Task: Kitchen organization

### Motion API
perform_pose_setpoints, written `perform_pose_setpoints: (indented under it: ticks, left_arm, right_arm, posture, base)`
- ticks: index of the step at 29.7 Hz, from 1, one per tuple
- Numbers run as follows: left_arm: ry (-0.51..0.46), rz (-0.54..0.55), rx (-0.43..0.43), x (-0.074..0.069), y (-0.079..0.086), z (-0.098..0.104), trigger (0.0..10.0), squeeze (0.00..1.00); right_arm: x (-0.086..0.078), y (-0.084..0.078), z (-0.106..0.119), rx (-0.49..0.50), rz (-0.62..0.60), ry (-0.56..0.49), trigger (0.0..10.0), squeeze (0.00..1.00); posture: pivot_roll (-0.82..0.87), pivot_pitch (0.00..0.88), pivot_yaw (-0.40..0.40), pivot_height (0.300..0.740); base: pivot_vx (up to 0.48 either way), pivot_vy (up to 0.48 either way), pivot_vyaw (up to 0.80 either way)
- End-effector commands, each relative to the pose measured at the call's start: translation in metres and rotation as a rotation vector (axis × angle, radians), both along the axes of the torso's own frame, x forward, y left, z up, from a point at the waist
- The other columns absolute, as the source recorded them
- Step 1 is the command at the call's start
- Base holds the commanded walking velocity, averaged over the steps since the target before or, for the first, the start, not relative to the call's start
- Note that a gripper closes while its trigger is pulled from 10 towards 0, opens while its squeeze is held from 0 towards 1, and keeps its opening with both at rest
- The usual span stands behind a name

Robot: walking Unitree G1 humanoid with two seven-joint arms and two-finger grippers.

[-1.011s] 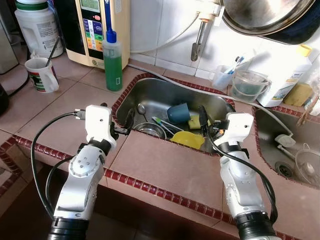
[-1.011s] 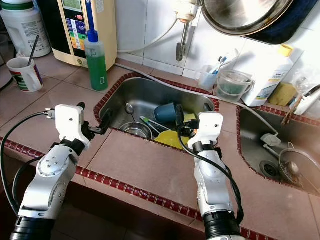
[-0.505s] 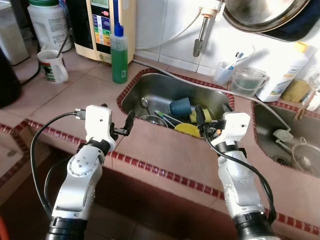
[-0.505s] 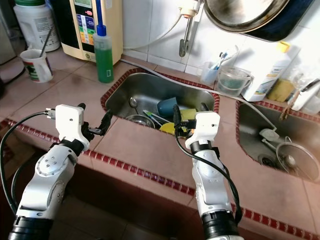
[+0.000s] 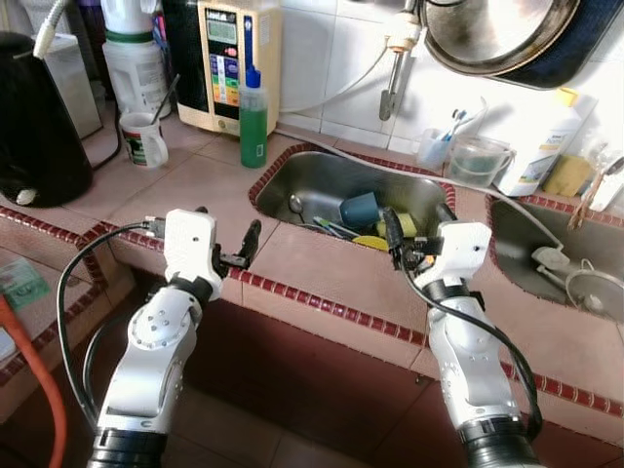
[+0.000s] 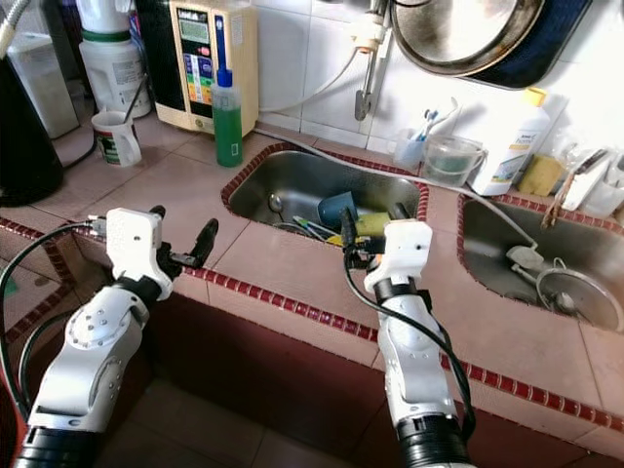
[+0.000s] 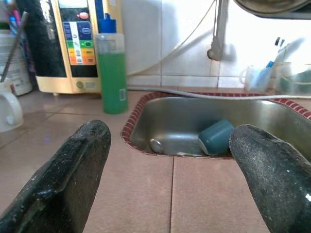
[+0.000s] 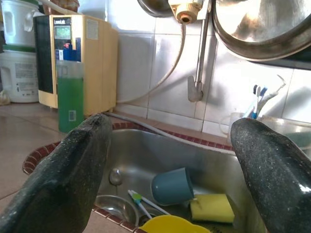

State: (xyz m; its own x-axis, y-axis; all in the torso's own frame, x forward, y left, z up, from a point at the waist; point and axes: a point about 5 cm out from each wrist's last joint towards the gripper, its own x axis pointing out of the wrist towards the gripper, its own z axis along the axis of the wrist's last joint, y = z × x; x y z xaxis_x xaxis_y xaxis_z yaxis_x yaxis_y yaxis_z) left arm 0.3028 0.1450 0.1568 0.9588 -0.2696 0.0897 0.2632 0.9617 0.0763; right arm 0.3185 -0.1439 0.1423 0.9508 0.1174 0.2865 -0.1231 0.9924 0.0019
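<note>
left pincer (image 5: 246, 246): fingers spread wide, holding nothing, hovering over the front edge of the bench (image 5: 312, 278) just short of the left sink's near-left corner. right pincer (image 5: 405, 234): fingers likewise wide apart, empty, held above the near rim of the left sink (image 5: 322, 180) towards its right end.

contents of the left sink, by the head and right wrist views: a blue cup (image 8: 171, 186) lying on its side, its long axis running roughly along the length of the basin, mouth side not certain; a yellow sponge (image 8: 213, 207) just beside it; a yellow dish (image 8: 165, 224) at the near rim; a steel bowl (image 8: 115, 206), a spoon (image 8: 115, 176) and a toothbrush (image 8: 138, 200) towards the left end.

governing relation: the sink items lie ahead of and below both pincers, beyond the near rim. the right pincer is the nearer to the cup, sponge and yellow dish; the left pincer is nearer the bowl and spoon. judgement: no item is yet engaged; any pickup calls for a reach forward and down into the basin.

outlying: green soap bottle (image 5: 253, 122) at the sink's far-left corner, a mug (image 5: 143, 138) further left along the bench.
</note>
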Motion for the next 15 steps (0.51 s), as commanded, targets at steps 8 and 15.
perform_pose_setpoints:
  ticks: [8,15]
  left_arm:
    - [-0.012,-0.022,0.011,0.0016,-0.0027,0.0063,10.0,0.0]
    - [-0.018,-0.027,0.015,0.0016,-0.0029,0.0067,10.0,0.0]
  right_arm:
    - [0.0005,-0.0057,0.0042,0.0,-0.017,-0.011,10.0,0.0]
    - [0.0005,-0.0058,0.0042,0.002,-0.019,-0.01,10.0,0.0]
  posture:
    - [-0.13,0.014,-0.064,0.732]
    - [-0.13,0.017,-0.062,0.732]
  base:
    - [0.0,0.0,0.0]
    - [0.0,0.0,0.0]
